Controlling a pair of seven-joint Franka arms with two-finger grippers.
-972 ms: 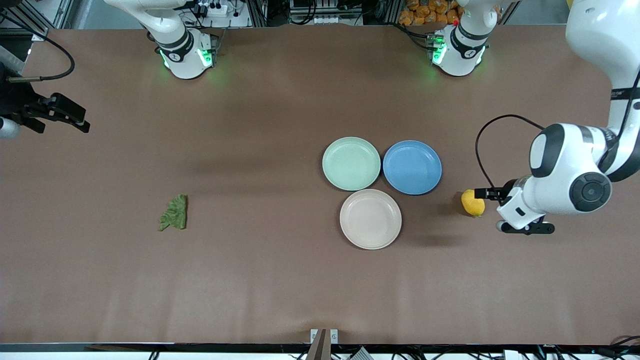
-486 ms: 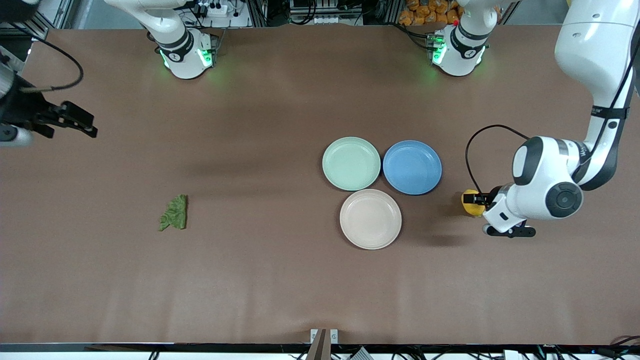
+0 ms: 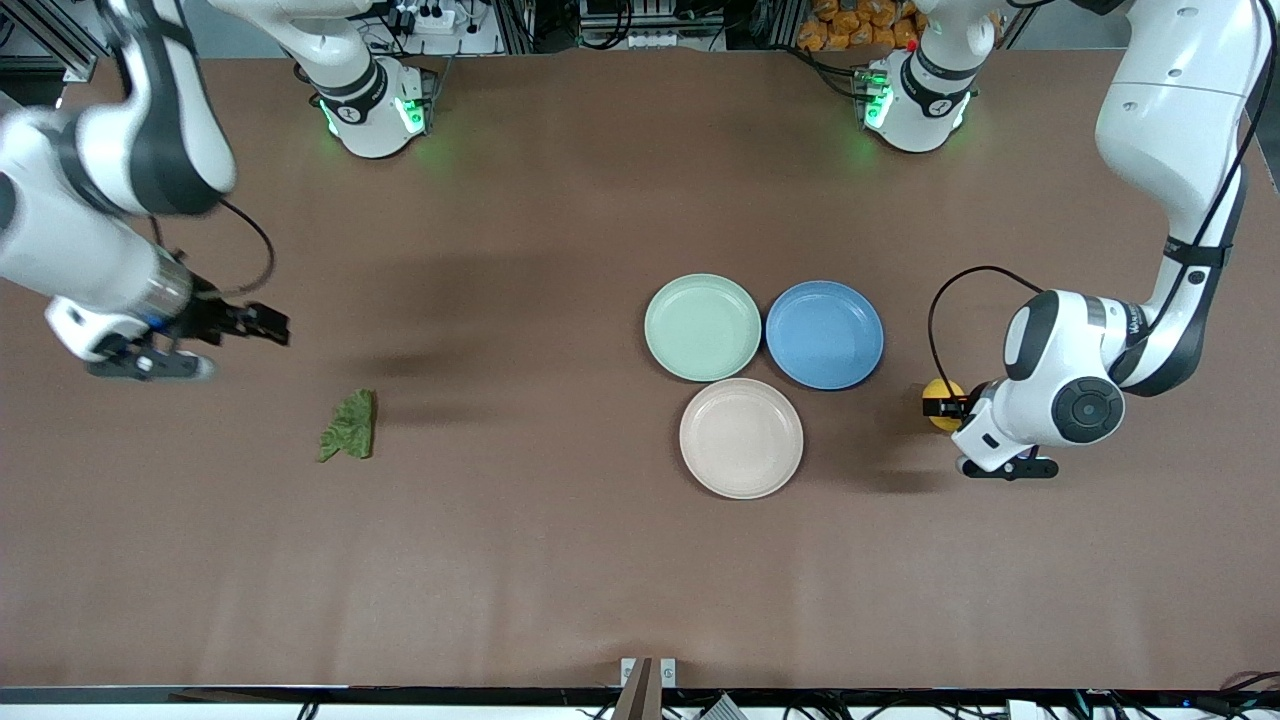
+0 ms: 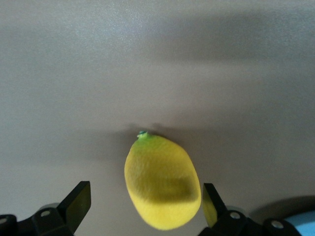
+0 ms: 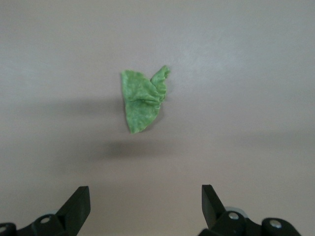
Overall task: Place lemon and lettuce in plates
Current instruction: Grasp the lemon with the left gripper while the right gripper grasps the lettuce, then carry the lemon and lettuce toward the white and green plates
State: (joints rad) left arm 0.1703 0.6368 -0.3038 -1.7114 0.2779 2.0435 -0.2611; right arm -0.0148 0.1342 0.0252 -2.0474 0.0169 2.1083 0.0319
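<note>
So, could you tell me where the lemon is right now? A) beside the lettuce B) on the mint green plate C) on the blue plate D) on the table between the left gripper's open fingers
D: the lemon lies on the table between the left gripper's open fingers, unlifted.

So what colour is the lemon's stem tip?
Green; the lemon is otherwise yellow, clearest in the left wrist view.

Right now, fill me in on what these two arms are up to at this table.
The left claw is open around the small oval yellow lemon, which sits on the brown table beside the round blue plate. The right claw is open over bare table, close to the dark green wrinkly lettuce piece lying flat. The pale mint green plate and the pale pinkish-white plate hold nothing yet.
</note>
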